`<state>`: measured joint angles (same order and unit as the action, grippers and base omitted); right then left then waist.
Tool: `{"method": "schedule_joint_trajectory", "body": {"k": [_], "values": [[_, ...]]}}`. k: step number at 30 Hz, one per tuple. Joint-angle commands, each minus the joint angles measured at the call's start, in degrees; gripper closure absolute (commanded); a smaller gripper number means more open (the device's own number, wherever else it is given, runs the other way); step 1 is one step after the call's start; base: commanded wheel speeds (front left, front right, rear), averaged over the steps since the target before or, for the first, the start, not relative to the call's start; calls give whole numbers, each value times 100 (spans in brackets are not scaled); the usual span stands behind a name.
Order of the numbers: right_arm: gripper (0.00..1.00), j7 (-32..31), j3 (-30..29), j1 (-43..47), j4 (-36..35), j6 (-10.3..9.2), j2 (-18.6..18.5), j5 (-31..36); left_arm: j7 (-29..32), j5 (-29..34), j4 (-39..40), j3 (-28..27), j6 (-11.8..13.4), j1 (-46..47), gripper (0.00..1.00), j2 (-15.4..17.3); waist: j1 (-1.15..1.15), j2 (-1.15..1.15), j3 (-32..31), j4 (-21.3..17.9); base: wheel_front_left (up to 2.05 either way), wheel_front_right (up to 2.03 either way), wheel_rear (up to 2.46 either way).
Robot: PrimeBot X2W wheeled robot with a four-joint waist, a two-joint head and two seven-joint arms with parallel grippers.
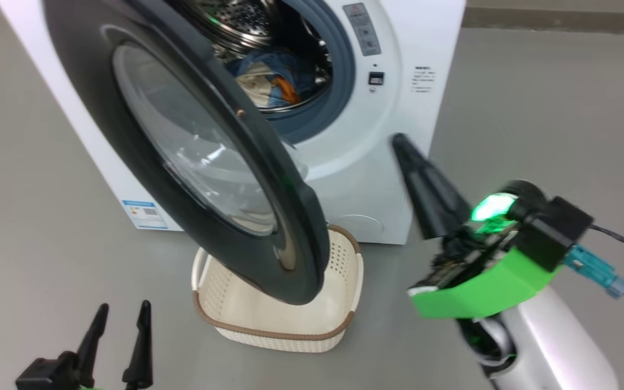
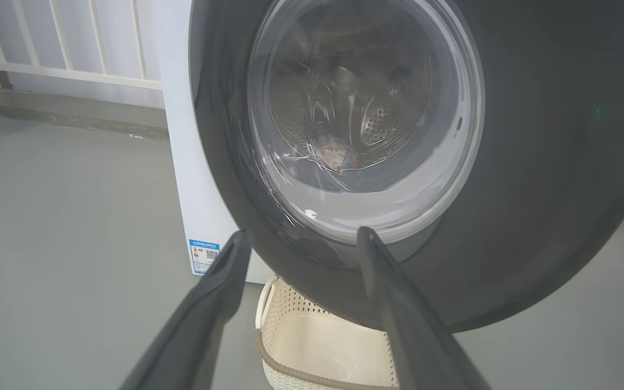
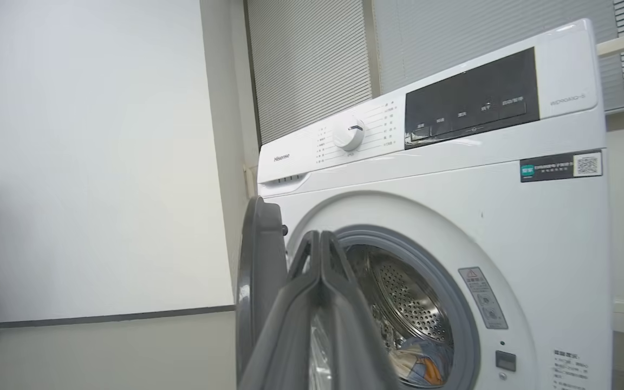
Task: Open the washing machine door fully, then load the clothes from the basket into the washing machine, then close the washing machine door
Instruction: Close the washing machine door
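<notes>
Black-rimmed and half swung, the door [image 1: 193, 162] is hinged on the washer's [image 1: 366, 179] left side, and its free edge hangs out over the basket [image 1: 268, 331], which sits on the floor [image 1: 534, 108] just in front of the machine with nothing to be seen in it. The clothes [image 1: 271, 81] are lying low in the drum [image 1: 236, 21], so loading is judged done and only the closing is left. That move turns on one relation: the door's outer face is turned toward the left tool [image 1: 123, 305], which is held low with its fingers spread and pointed at that face, while the right tool [image 1: 400, 140], fingers pressed together and holding nothing, is raised on the far side of the free edge, before the washer's lower right front. A push toward the machine is therefore better suited to the left arm, which is judged the nearer to the outer face; the right arm may need to be drawn back first, since it could lie in the door's sweep. In the left wrist view the glass [image 2: 366, 108] is looked through, and a scrap of cloth is seen blurred behind it, yet how far the door stands open cannot be read there. In the right wrist view the door is met almost edge-on beside the closed fingers, the gap to the opening is made plain, and the dial [image 3: 349, 132] and dark panel [image 3: 472, 92] are shown.
</notes>
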<state>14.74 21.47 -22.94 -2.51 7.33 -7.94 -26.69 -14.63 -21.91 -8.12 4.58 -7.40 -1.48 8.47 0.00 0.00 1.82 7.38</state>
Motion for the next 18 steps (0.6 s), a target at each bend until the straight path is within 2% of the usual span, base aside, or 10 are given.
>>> {"method": "schedule_joint_trajectory", "body": {"k": [1,7,12,18], "values": [[100,26,286,-188,-239,16,115,-137,-37,47,168,-172,-9,63,0,70,0,0,-74,133,0,0,0],[100,26,1223,-245,-240,16,144,-338,-37,31,196,-110,-9,9,0,25,0,0,-91,293,0,0,0],[100,26,1909,-90,272,16,98,-484,-37,6,200,-53,-9,13,0,-31,0,0,-32,405,0,0,0],[100,26,2413,131,1029,16,82,-680,-37,-32,176,6,-9,64,0,-98,0,0,94,495,0,0,0]]}}
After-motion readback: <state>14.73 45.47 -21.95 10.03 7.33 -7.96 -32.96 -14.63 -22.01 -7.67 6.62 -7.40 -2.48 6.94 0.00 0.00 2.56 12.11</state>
